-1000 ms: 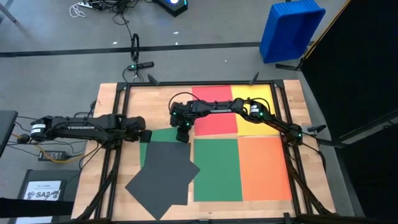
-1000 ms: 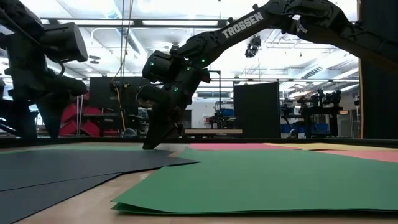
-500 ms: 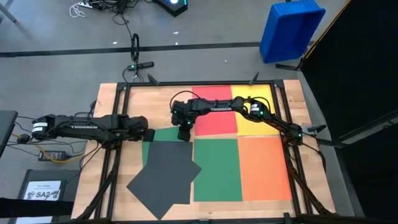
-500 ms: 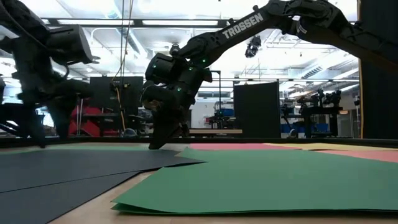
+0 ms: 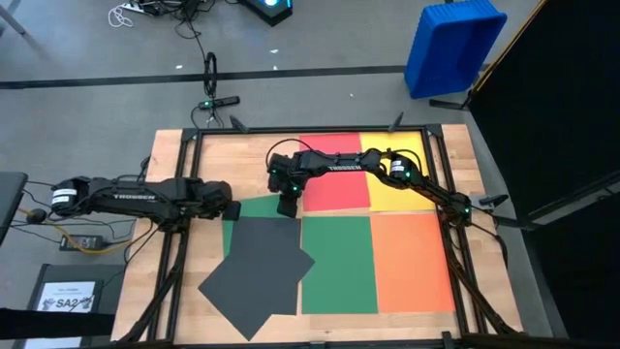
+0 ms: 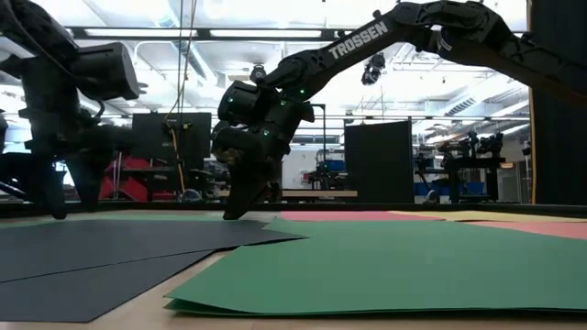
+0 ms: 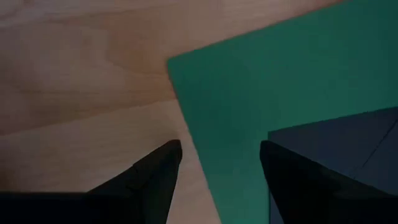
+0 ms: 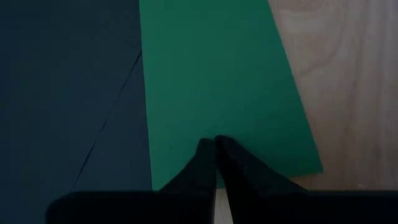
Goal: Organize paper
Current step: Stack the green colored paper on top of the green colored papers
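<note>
Two dark grey sheets of paper (image 5: 257, 271) lie skewed over a green sheet (image 5: 254, 206) at the table's left middle. My right gripper (image 5: 288, 206) is shut, with its tips down on that green sheet near its far right corner. My left gripper (image 5: 232, 209) is open and points down over the green sheet's far left corner (image 7: 177, 65). One of its fingers is over bare wood, the other over the green and dark paper. A second green sheet (image 5: 337, 264) lies flat to the right. My right gripper presses its shut fingertips (image 8: 211, 149) down on the green sheet (image 8: 211, 93) close to its edge, slanting down from the table's far right. The sheet lies flat on the table under the tips. Whether my left gripper touches table or paper, I cannot tell.
Red (image 5: 334, 173), yellow (image 5: 397, 170) and orange (image 5: 412, 262) sheets lie flat on the right half. A black frame rail (image 5: 179, 242) borders the table. A small white printed sheet (image 5: 70, 296) lies off the table at the left. A blue bin (image 5: 450, 44) stands on the floor beyond.
My right gripper has stayed shut on the green sheet and crept slightly toward the table's right edge. The dark grey sheets have slid a little the same way, flat on the table.
</note>
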Robot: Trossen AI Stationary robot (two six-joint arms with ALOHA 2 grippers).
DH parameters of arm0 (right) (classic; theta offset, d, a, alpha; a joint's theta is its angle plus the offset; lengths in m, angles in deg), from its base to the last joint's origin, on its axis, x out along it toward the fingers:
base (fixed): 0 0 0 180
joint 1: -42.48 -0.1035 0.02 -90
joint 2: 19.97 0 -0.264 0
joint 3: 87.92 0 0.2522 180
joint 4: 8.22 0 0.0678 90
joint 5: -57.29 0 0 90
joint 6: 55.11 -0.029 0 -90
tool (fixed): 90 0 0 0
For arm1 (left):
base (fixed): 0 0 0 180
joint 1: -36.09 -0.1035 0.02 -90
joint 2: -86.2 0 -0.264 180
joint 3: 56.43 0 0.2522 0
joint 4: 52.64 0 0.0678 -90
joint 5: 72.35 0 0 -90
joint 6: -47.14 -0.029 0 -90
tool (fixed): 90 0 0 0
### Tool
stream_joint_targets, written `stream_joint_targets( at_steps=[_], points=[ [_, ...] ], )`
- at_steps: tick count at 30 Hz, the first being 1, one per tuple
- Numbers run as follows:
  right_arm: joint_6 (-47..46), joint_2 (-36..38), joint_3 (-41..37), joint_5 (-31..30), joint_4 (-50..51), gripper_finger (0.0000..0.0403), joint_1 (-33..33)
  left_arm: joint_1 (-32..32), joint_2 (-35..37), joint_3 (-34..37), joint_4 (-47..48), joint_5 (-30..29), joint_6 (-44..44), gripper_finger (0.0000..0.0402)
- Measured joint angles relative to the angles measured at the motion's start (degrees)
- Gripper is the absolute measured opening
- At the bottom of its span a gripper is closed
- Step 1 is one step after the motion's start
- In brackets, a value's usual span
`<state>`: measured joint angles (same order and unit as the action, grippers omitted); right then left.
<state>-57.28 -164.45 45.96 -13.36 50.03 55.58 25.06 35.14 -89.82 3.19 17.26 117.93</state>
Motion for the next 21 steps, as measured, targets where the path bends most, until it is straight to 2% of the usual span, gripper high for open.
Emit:
stream_joint_targets(
  at_steps=[7,21],
  points=[
    [-0.2,0.0,0.0,0.0,-0.6,0.0000,0.0,-0.4,-4.9,-0.3,-2.2,1.5,-1.5,0.0213],
    [-0.2,0.0,0.0,0.1,-1.3,0.0000,0.0,-0.3,-5.1,-2.4,-9.8,2.1,-6.3,0.0213]
  ],
)
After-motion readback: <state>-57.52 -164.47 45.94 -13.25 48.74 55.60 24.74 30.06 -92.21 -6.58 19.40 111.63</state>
